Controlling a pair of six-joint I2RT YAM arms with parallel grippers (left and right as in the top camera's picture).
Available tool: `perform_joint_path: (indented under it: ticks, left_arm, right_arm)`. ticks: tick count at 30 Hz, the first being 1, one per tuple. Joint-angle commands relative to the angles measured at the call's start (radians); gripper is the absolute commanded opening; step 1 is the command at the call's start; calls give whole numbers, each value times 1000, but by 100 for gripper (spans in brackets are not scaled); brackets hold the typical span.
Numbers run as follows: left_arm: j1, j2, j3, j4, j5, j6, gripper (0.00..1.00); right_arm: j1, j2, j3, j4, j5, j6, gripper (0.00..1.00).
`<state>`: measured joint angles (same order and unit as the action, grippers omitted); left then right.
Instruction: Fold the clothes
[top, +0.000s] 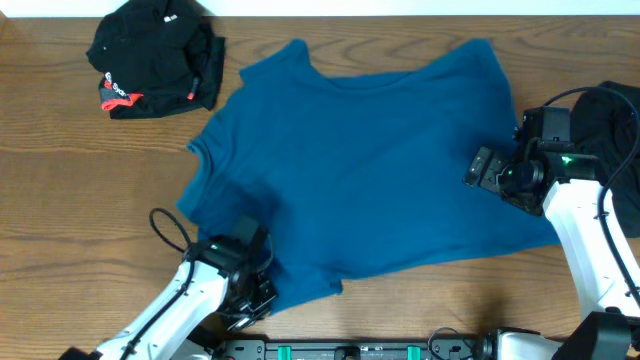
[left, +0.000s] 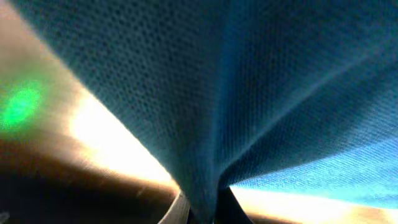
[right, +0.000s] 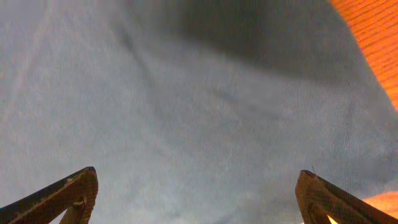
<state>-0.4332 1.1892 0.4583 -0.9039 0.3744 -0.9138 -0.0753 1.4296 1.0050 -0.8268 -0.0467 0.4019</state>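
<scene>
1. Pinches near-left hem of shirt (top: 370, 170) with left gripper (left: 202, 214), jaws closed on the cloth.
2. Sets right gripper (right: 199, 208) over shirt's right edge, jaws wide apart, holding nothing.
3. Leaves shirt spread across table (top: 60, 200), dark garment (top: 612, 120) at far right.
4. Keeps black garment (top: 155, 60) bunched far left.

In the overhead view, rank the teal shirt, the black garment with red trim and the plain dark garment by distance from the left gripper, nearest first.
1. The teal shirt, centre, pinched in the left gripper.
2. The black garment, far left corner.
3. The dark garment, right edge.
</scene>
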Motion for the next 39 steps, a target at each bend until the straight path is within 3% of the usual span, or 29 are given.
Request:
perform_joint_path:
  ticks: [1, 9, 14, 18, 31, 39]
  left_arm:
    - [-2, -50, 73, -75, -19, 29, 6]
    - [-2, -133, 215, -150, -36, 67, 6]
    - [-2, -132, 227, -150, -102, 67, 6]
    - [0, -132, 227, -140, -164, 67, 6]
    - [91, -132, 227, 47, -359, 67, 6]
    - [91, -131, 227, 154, -478, 67, 6]
  right_arm:
    - [-6, -1, 11, -2, 13, 9, 99]
    - [-6, -1, 11, -4, 34, 17, 99]
    - [-30, -1, 11, -78, 207, 143, 99]
    - [-68, -1, 10, -106, 213, 155, 99]
    - [-116, 0, 6, -208, 182, 197, 99]
    - [-179, 2, -57, -183, 175, 254, 99]
